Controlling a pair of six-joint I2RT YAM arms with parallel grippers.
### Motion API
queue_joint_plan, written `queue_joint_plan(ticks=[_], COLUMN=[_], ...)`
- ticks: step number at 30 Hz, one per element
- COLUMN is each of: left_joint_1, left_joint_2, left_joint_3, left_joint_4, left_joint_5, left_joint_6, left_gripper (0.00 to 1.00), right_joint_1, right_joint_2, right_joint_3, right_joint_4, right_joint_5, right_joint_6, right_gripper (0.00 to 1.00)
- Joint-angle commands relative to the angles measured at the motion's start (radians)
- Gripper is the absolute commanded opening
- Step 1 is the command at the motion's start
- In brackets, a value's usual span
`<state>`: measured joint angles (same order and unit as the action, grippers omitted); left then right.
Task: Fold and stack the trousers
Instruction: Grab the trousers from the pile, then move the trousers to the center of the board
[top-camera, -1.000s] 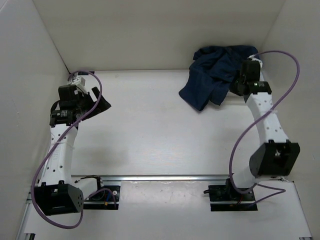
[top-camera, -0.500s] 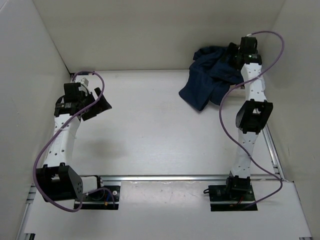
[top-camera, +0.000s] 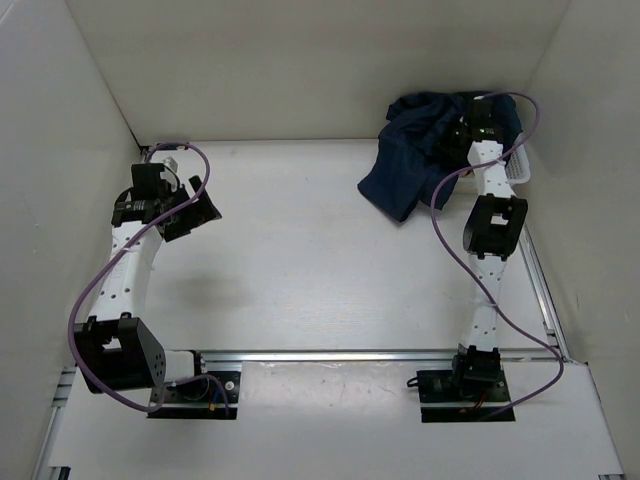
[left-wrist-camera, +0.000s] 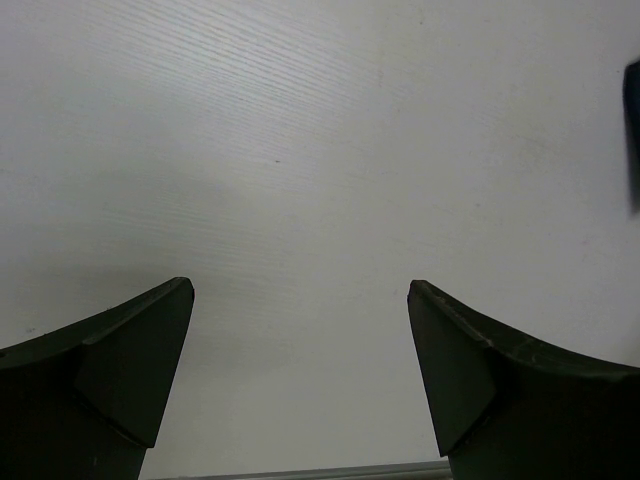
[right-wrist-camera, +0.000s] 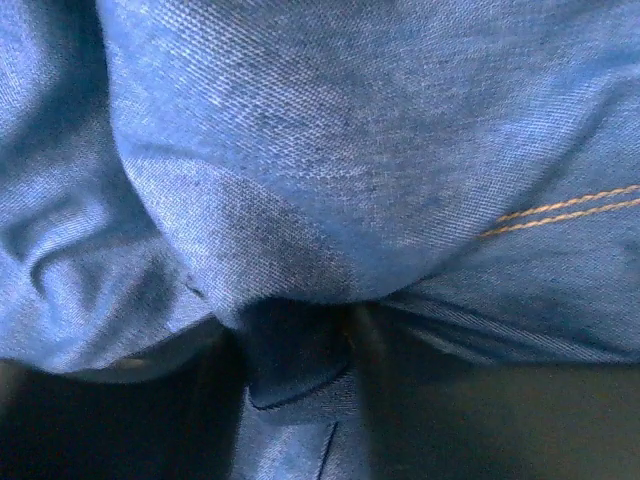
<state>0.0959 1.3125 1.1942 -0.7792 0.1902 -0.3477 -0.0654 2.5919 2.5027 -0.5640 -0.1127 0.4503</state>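
Observation:
The trousers (top-camera: 418, 160) are dark navy jeans, crumpled in a heap at the back right corner, with one part spilling forward onto the table. My right gripper (top-camera: 463, 128) is pushed into the top of the heap. The right wrist view is filled with folded denim (right-wrist-camera: 320, 150) and an orange double seam (right-wrist-camera: 565, 208). Its fingers are hidden, so I cannot tell if they grip. My left gripper (top-camera: 200, 212) hovers open and empty over bare table at the left, its fingers (left-wrist-camera: 130, 370) wide apart, far from the trousers.
A white mesh basket (top-camera: 517, 168) shows under the heap at the right wall. White walls close in at the back, left and right. A metal rail (top-camera: 350, 354) runs across in front of the arm bases.
My right arm has stretched out straight and pushed its gripper left into the top of the trousers heap. My left arm has shifted slightly, its gripper still open.

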Motion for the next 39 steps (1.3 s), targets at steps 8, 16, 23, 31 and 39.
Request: queue_joint_plan(ticks=[8, 16, 23, 31, 39], left_joint_1=[-0.022, -0.032, -0.010, 0.036, 0.044], left_joint_2=[-0.006, -0.062, -0.081, -0.153, -0.170], left_joint_3=[0.035, 0.079, 0.274, 0.403, 0.323], left_joint_4=[0.001, -0.047, -0.181, -0.261, -0.223], left_joint_5=[-0.017, 0.012, -0.057, -0.107, 0.056], left_joint_6=[-0.003, -0.013, -0.070, -0.116, -0.061], left_gripper=[1.00, 1.00, 1.00, 1.00, 1.00], right_joint_1=[-0.004, 0.061, 0.320, 0.653, 0.627], right_joint_2=[-0.234, -0.616, -0.869, -1.160, -1.401], right_joint_3=[-0.088, -0.036, -0.100, -0.799, -1.286], right_joint_4=[0.075, 0.075, 0.081, 0.102, -0.053], right_joint_5=[0.060, -0.071, -0.311, -0.054, 0.088], right_joint_6=[-0.031, -0.093, -0.165, -0.124, -0.024], right_gripper=[0.00, 0.00, 0.00, 0.00, 1.00])
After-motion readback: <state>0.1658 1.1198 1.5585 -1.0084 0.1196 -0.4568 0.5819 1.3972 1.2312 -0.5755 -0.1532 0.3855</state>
